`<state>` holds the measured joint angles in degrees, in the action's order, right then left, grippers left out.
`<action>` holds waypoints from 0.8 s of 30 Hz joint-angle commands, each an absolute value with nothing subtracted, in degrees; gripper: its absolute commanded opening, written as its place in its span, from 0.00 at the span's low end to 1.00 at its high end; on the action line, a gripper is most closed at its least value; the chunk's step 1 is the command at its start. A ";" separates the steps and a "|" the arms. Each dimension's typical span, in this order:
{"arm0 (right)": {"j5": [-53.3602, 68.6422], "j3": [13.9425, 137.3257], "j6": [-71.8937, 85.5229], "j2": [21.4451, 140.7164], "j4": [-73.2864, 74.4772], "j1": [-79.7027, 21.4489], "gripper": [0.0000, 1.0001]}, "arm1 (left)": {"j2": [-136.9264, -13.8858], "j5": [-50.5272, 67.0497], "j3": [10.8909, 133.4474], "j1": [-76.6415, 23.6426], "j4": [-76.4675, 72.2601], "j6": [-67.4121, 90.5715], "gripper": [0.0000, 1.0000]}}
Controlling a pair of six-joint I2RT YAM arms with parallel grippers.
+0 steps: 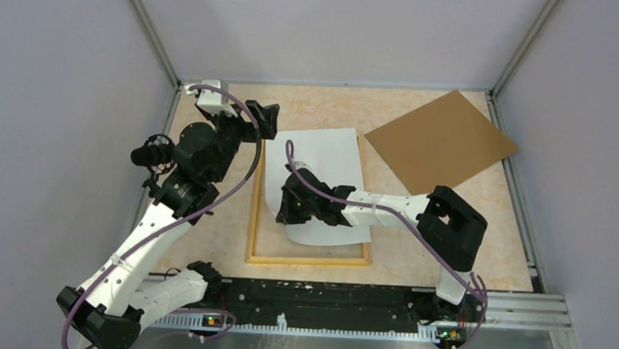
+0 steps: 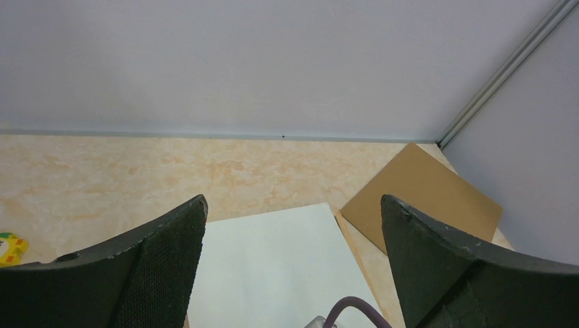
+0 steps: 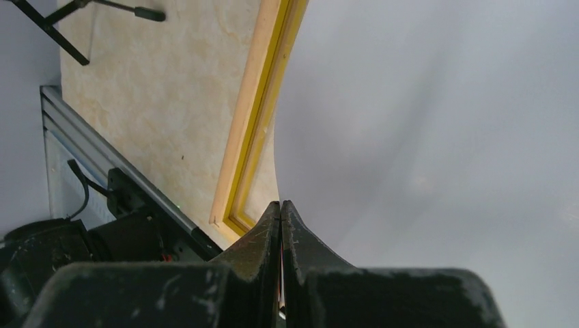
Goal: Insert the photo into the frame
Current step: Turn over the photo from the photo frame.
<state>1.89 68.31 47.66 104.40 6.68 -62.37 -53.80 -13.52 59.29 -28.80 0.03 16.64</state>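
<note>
White-backed photo (image 1: 323, 159) is lying crooked over the frame (image 1: 306, 260); right hand (image 3: 280, 205) is pinching its edge near the frame's left bar; spread left hand (image 2: 293, 199) is hovering farther off.

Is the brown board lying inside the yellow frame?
No, the brown board lies outside the frame, off to its right near the far corner.

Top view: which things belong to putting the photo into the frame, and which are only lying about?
For the job: the photo, the frame, the right gripper shut on the photo.
Lying about: the brown board, a small yellow item.
</note>
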 commanded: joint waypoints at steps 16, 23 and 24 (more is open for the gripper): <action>-9.39 66.36 62.55 103.42 -2.99 -67.43 0.00 | -53.50 -12.78 60.27 -28.30 -2.55 17.33 0.99; -11.13 67.01 59.89 103.89 -1.07 -67.40 0.00 | -53.26 -12.80 60.21 -28.32 -2.55 17.42 0.99; -10.97 67.00 59.01 103.81 -1.01 -67.41 0.00 | -53.20 -12.96 60.21 -28.30 -2.55 17.40 0.99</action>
